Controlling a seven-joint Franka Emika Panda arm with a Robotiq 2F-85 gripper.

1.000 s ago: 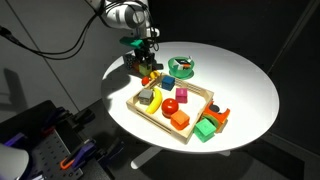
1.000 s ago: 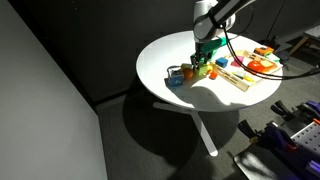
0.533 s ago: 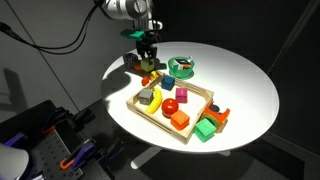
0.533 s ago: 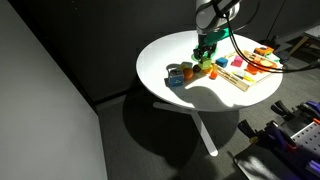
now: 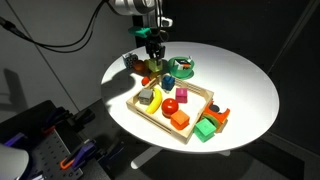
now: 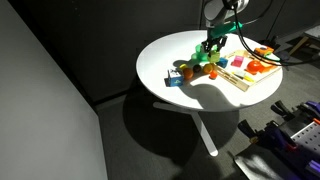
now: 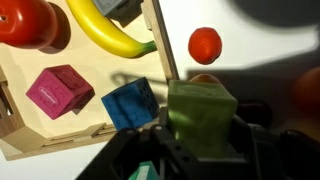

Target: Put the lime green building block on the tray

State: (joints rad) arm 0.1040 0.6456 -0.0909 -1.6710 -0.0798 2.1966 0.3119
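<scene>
Currently the hand (image 7: pixel 203 138) pinches the lime green building block (image 7: pixel 200 108), held above the desk (image 5: pixel 240 80) just outside the tray (image 7: pixel 165 45) rim; the tray lies leftward in the wrist view

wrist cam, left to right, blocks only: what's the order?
magenta block → blue block → lime green building block, held in the claw. The banana and the orange ball overlap these in the order, so they are left out.
</scene>
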